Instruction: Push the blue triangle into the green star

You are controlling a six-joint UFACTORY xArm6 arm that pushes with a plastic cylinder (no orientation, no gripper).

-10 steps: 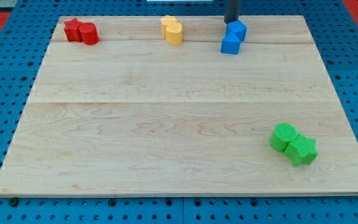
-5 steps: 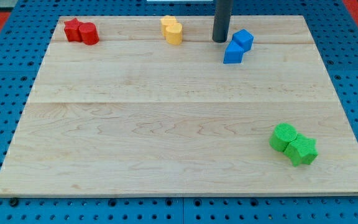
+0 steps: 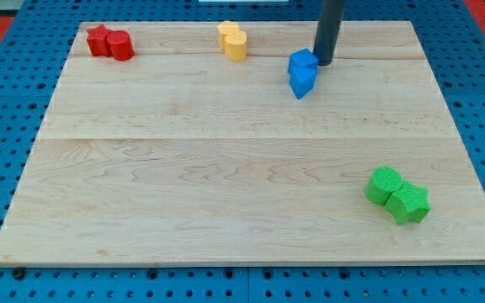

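Two blue blocks sit together near the view's top, right of centre: a blue cube-like block [image 3: 303,61] and, just below it, the blue triangle [image 3: 302,82]. My tip [image 3: 322,62] stands right beside the upper blue block, on its right side, touching or nearly touching it. Two green blocks lie touching at the view's lower right; the left one [image 3: 384,185] is rounded and the right one [image 3: 409,204] looks like the green star. The blue pair lies far up and to the left of the green pair.
Two red blocks [image 3: 109,42] sit at the wooden board's top left corner. Two yellow blocks [image 3: 233,40] sit at the top centre, left of the blue pair. The board [image 3: 226,168] lies on a blue pegboard; its top edge runs just above my tip.
My tip moved from the blue pair's left side to its right side. The two blue blocks shifted left and slightly down and turned.
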